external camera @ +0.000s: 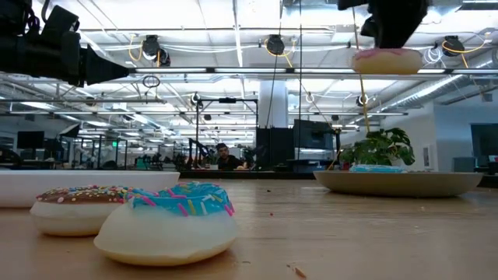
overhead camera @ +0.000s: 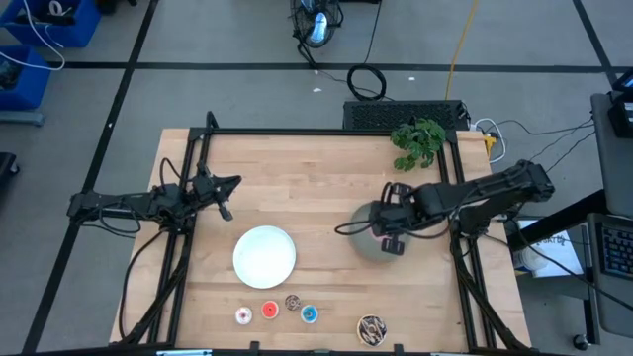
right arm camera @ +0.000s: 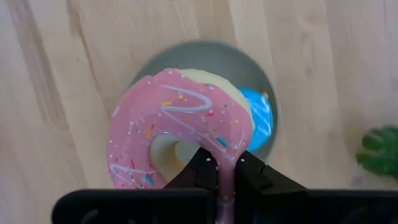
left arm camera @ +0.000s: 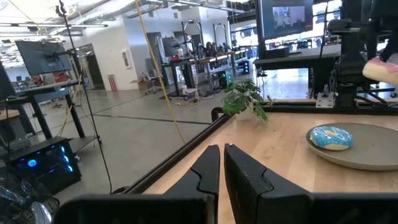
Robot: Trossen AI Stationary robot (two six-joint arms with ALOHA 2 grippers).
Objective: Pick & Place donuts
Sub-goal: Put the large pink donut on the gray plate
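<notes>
My right gripper (right arm camera: 224, 163) hangs above the grey plate (overhead camera: 368, 244), shut on the larger pink donut (right arm camera: 177, 127), which also shows high up in the low view (external camera: 387, 60). The blue sprinkled donut (right arm camera: 259, 118) lies flat on the grey plate (external camera: 397, 183). Four tiny donuts rest on the wood by the near edge: pale pink (overhead camera: 243, 315), red (overhead camera: 269, 311), brown (overhead camera: 292, 303) and blue (overhead camera: 310, 314). The dark brown sprinkled donut (overhead camera: 372, 329) lies right of them. My left gripper (left arm camera: 222, 168) waits shut above the table's left side, holding nothing. My right gripper pinches the pink donut's ring (right arm camera: 225, 149) between its two fingers, one finger (right arm camera: 198, 169) in the hole and the other (right arm camera: 250, 175) outside the rim. The fingers come from above, pointing down. The donut is lifted clear, roughly level under the fingers, over the grey plate.
A round white plate (overhead camera: 265, 255) sits near the table's middle, between the arms. A small green plant (overhead camera: 417, 138) stands at the far edge, right of centre. Black frame rails (overhead camera: 326, 132) run along the far and side edges. Bare wood lies between the two plates.
</notes>
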